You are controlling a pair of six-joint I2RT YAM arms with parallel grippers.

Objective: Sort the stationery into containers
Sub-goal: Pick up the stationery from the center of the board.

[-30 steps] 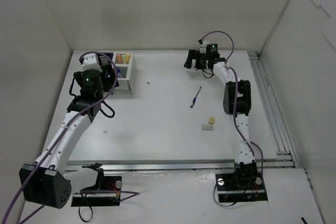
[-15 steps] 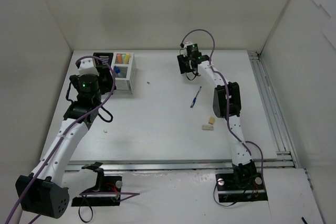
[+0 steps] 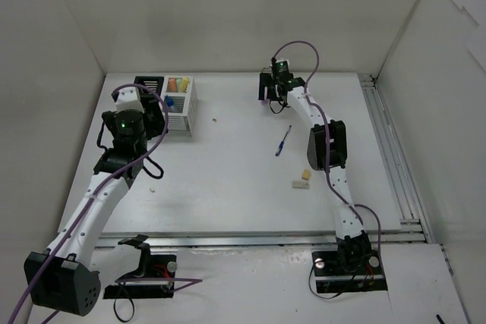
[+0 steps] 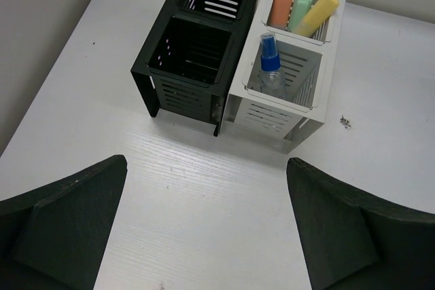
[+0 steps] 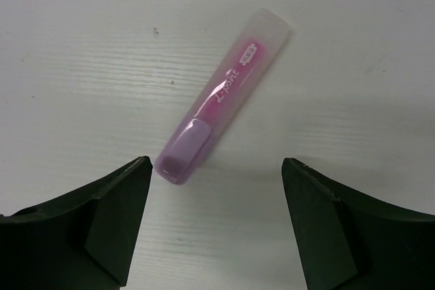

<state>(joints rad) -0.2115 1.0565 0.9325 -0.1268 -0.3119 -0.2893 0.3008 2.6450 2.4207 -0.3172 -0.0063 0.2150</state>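
**A:** Right arm is sitting further left along the far side of the table than a second ago. Left arm is pulled back slightly from the boxes.

**B:** Left claw?

**A:** Left gripper is hanging released, jaws wide, holding nothing. It's hovering on the near side of the black organizer and white organizer, which are standing joined side by side.

**B:** Contents?

**A:** Black one is showing nothing inside. In the white one's far compartment, the orange highlighter, green highlighter and yellow highlighter are standing together. The blue-capped spray bottle is standing in the near compartment.

**B:** Right claw?

**A:** Right gripper is also released and is hovering over the pink highlighter. That's lying diagonally on the table between the fingers, touching neither.

**B:** Further right?

**A:** Blue pen is lying mid-table. Two erasers are lying close together, nearer the arm bases.
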